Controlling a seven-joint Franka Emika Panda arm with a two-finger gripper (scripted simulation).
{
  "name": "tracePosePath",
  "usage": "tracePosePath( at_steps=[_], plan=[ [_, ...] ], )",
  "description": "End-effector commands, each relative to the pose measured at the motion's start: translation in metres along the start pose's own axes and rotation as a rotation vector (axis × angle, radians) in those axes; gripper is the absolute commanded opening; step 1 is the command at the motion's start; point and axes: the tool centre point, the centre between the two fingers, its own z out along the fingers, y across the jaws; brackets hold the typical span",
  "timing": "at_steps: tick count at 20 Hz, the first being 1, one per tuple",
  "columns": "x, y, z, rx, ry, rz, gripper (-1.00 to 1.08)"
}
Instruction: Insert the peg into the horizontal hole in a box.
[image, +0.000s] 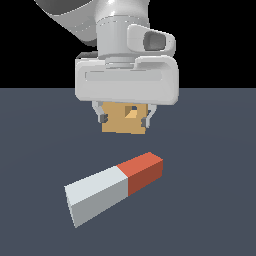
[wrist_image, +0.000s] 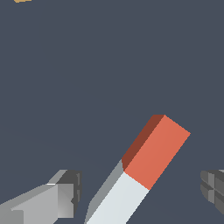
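Peg (image: 114, 186) flat on dark floor (image: 210, 200), nearest camera, grey end toward near edge, red end pointing back. Gripper (image: 125, 119) above and behind, fingers (wrist_image: 65, 192) spread wide, holding nothing. Box (image: 124, 119) farthest, hole facing forward.

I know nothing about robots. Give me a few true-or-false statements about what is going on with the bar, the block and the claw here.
1. The peg lies flat on the floor. True.
2. The gripper is clamped on the peg. False: its fingers stand apart, open, with the peg below them untouched.
3. The peg is already in the box. False: the box's hole is empty and the peg lies apart from it.
4. One end of the peg is red-orange. True.
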Motion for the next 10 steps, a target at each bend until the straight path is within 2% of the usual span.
tracePosePath(
  at_steps=[1, 10],
  plan=[
    [-0.014, 0.002, 0.009, -0.002, -0.001, 0.094, 1.00],
    [-0.063, -0.003, 0.040, -0.008, -0.001, 0.423, 1.00]
  ],
)
